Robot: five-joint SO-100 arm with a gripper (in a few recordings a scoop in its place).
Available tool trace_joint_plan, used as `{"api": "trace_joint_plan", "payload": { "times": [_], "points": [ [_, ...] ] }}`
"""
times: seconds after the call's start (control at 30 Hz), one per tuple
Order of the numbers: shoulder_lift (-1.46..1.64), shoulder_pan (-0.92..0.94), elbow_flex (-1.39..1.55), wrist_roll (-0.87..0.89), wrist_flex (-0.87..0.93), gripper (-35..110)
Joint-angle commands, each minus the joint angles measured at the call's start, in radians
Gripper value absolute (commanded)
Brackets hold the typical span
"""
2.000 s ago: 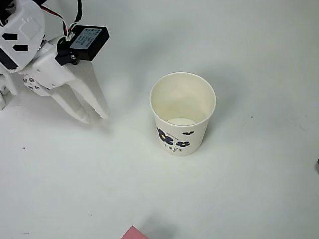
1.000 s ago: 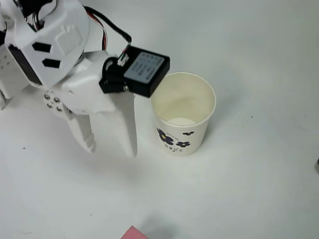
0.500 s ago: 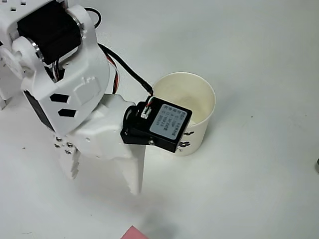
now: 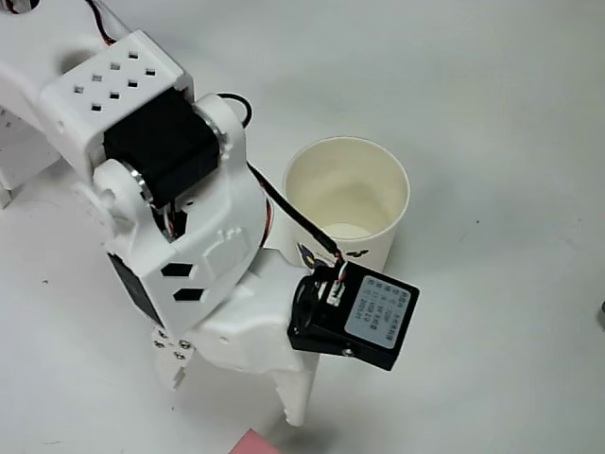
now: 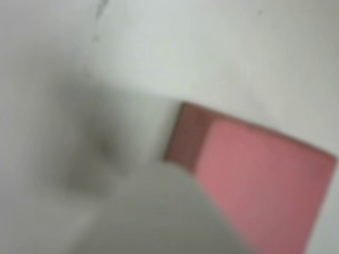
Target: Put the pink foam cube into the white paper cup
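The pink foam cube lies at the bottom edge of the overhead view, only its top corner showing. My white gripper hangs just above it in the picture, open, with one fingertip close to the cube's corner and the other out to the left. Blurred and close in the wrist view, the cube lies on the table with a white finger low in front of it. The white paper cup stands upright with blue flowers on its side, partly covered by my wrist camera block.
The white arm covers the table left of the cup. A black cable runs past the cup's rim to the black camera block. A small dark object sits at the right edge.
The arm has swung from the upper left, past the cup's left side, down toward the bottom of the picture and over the cube. The jaws have stayed apart. Cup and cube have not moved.
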Motion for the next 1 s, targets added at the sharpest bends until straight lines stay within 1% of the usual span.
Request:
{"api": "trace_joint_plan", "payload": {
  "times": [0.0, 0.3, 0.43, 0.5, 0.6, 0.63, 0.97],
  "points": [
    [-0.029, 0.044, -0.244, 0.012, 0.044, 49],
    [-0.275, 0.048, -0.632, 0.025, 0.196, 49],
    [-0.399, 0.048, -0.844, 0.031, 0.298, 49],
    [-0.505, 0.048, -1.039, 0.038, 0.393, 49],
    [-0.746, 0.049, -1.489, 0.066, 0.584, 49],
    [-0.775, 0.049, -1.543, 0.072, 0.615, 49],
    [-0.758, 0.051, -1.537, 0.117, 0.618, 48]
  ]
}}
